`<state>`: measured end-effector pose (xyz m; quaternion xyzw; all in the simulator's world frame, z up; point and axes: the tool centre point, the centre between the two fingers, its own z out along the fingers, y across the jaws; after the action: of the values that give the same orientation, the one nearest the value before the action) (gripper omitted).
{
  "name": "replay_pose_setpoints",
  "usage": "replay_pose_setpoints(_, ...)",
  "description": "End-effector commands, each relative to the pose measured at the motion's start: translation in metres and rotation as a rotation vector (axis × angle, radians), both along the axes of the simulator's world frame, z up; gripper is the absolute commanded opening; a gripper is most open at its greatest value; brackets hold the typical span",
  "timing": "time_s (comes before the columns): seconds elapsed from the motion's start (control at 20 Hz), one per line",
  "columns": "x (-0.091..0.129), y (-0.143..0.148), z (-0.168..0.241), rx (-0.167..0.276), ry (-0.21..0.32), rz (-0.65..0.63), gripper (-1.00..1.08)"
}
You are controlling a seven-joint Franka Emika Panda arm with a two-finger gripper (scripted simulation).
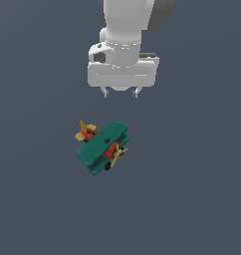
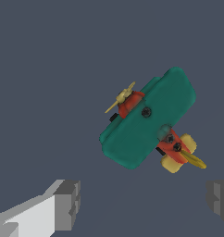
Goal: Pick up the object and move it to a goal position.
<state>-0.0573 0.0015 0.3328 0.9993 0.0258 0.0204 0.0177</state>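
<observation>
One toy biplane point(image 1: 103, 147), seemingly alone.

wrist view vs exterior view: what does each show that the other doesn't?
Wrist only: the toy biplane close up from above, with a dark screw on its teal top wing and the yellow propeller blades distinct; the gripper fingers' grey inner pads, set wide apart with nothing between them.

Exterior only: the white arm and hand body above the gripper, and the clear gap between the gripper and the biplane.

Both: the biplane lying on the dark grey floor, ungrasped, and the gripper open.
</observation>
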Motion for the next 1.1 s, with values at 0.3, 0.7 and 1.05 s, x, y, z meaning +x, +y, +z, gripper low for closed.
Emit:
replay_pose_setpoints(0.3, 0.002, 0.008, 0.007, 0.01, -0.016, 0.008, 0.28)
replay_pose_setpoints(0.7, 0.002, 0.009, 0.008, 0.008, -0.018, 0.01, 0.28)
replay_pose_setpoints(1.05, -0.002, 0.004, 0.0, -0.025, 0.004, 0.006, 0.28)
